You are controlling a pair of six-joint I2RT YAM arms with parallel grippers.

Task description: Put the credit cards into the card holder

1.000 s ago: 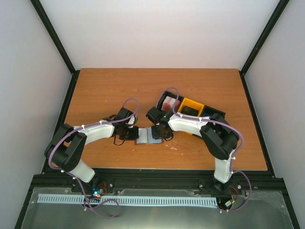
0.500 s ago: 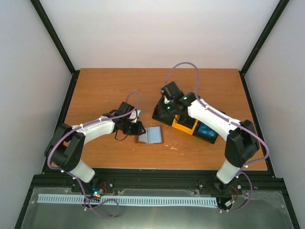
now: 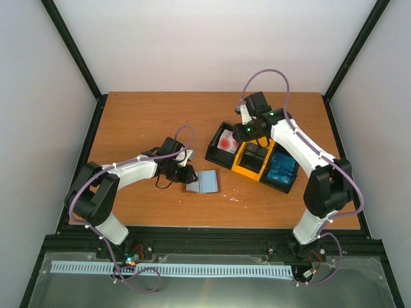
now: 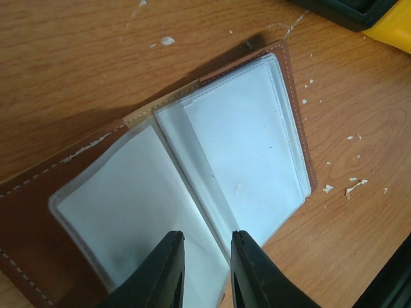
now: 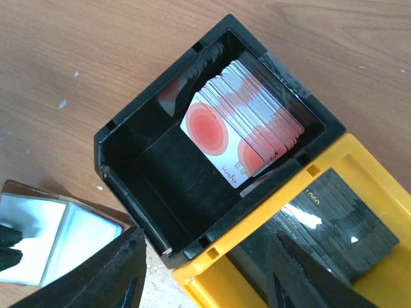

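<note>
Wooden tabletop (image 3: 148,122) carries the card holder (image 4: 225,147), lying open, pale inside up, just beneath the left gripper (image 4: 207,240), its jaws narrowly parted and empty; credit cards (image 5: 250,131) sit stacked in the tray (image 5: 160,167) under the right gripper (image 5: 205,256), jaws wide, empty

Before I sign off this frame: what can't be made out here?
- Left wrist: near edge of the card holder, cut off by the frame and covered by the left fingers; contact unclear.
- Right wrist: the dark cards, stack cut by the frame, print washed by glare.
- Top view: the blue cards, too small to count; the right arm hides part of the tray.
</note>
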